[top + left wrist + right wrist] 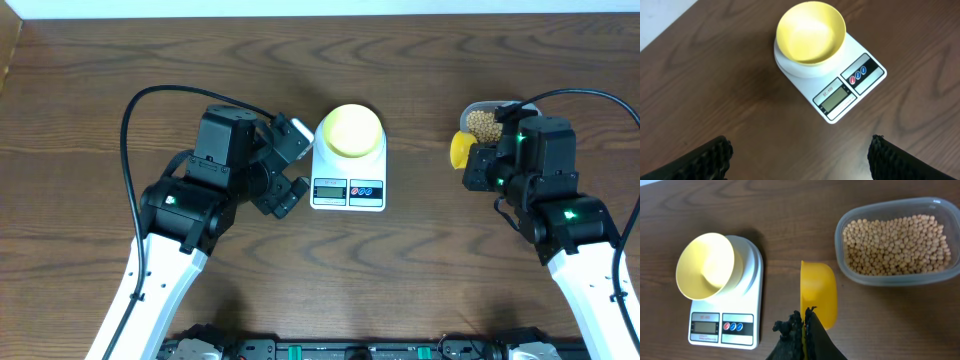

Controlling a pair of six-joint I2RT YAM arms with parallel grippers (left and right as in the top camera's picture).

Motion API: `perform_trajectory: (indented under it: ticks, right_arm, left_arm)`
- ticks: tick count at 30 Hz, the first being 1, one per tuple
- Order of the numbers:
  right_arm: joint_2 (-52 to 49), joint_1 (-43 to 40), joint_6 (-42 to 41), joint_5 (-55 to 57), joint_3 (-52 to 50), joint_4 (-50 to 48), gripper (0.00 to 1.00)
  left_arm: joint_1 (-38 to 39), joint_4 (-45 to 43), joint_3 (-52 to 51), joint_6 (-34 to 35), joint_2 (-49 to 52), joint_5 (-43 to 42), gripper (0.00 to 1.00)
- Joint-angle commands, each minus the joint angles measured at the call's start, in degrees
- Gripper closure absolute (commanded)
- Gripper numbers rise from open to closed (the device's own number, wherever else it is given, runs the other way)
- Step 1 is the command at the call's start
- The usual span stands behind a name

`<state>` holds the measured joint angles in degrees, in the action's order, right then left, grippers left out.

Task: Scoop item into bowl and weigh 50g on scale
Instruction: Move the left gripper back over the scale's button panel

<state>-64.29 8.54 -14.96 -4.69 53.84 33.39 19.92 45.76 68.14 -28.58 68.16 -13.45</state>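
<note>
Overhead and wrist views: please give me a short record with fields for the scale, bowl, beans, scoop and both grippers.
scale: white, display faces the robot, reading too small to tell
bowl: pale yellow, empty, sits on the scale
beans: in the clear tub, right of the scale
scoop: yellow, between scale and tub, close to the tub
left gripper: open, empty, left of the scale
right gripper: shut on the scoop
</note>
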Motion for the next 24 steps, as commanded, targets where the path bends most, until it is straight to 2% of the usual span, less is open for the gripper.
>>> perform_trajectory:
  ticks: [1,12,24]
  right_arm:
    - [-0.2,-0.3,1.4,0.1,1.2,-0.6,0.99]
    - [-0.6,-0.3,1.4,0.1,1.2,-2.0,0.99]
    - [-2.5,-0.3,1.4,0.1,1.2,-3.1,0.99]
  left_arm:
    - [-0.2,-1.1,-0.1,-0.5,0.4,-0.7,0.11]
    - [-0.2,-1.3,-0.1,4.1,3.5,-1.4,0.1]
    - [-0.2,-9.0,-0.1,6.0,15.3,-12.0,0.1]
